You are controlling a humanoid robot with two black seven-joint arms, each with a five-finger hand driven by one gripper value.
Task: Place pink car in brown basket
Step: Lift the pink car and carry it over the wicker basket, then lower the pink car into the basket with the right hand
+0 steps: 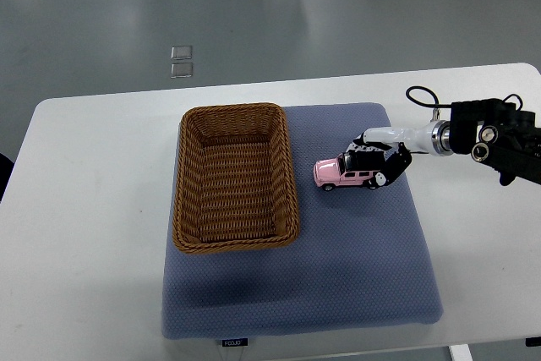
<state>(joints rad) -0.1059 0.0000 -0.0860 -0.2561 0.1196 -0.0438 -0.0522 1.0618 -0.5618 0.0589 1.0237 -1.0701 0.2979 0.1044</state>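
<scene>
On the blue mat [338, 276] just right of the table's [84, 209] centre, the right hand [378, 158] curls its fingers over the rear of the pink car [342, 174], hiding that end, just right of the brown basket [235, 177], car wheels apparently on the mat.

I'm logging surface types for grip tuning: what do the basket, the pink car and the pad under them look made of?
Brown basket: woven wicker or rattan, matte, with visible braided strands.
Pink car: glossy hard shell, painted metal or plastic; which one is unclear.
Blue-grey pad: soft textile or foam, with a fine dotted weave and rounded edges.
</scene>
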